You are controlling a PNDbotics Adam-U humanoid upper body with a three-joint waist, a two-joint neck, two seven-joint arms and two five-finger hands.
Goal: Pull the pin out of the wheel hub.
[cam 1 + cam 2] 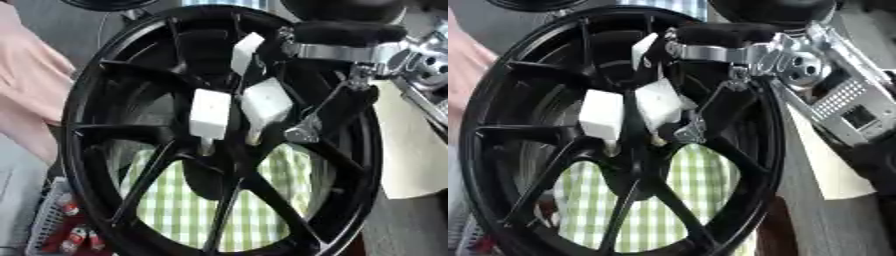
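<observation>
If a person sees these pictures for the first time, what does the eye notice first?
A big black wheel hub fills nearly the whole view, lying flat. At its centre sit white blocks, and the robot's right hand reaches in there from the upper right. Green-checked cloth shows through the lower spokes.

Your right robot hand (pixel 737 75) comes in from the upper right as a mix of black and bare metal. You can see a fat black padded segment (pixel 350 33) lying across the top, clamped by a bright silver band (pixel 337 51) with small screws at its end. Below it a thin silver rod (pixel 328 105) runs down to a silver knuckle piece (pixel 302 134), beside a slim black finger link (pixel 719 107). Further back, your wrist shows a round silver joint (pixel 805 64) with dark bolt holes, and a long silver bracket (pixel 842 102) with a perforated plate and a dark rectangular cut-out
</observation>
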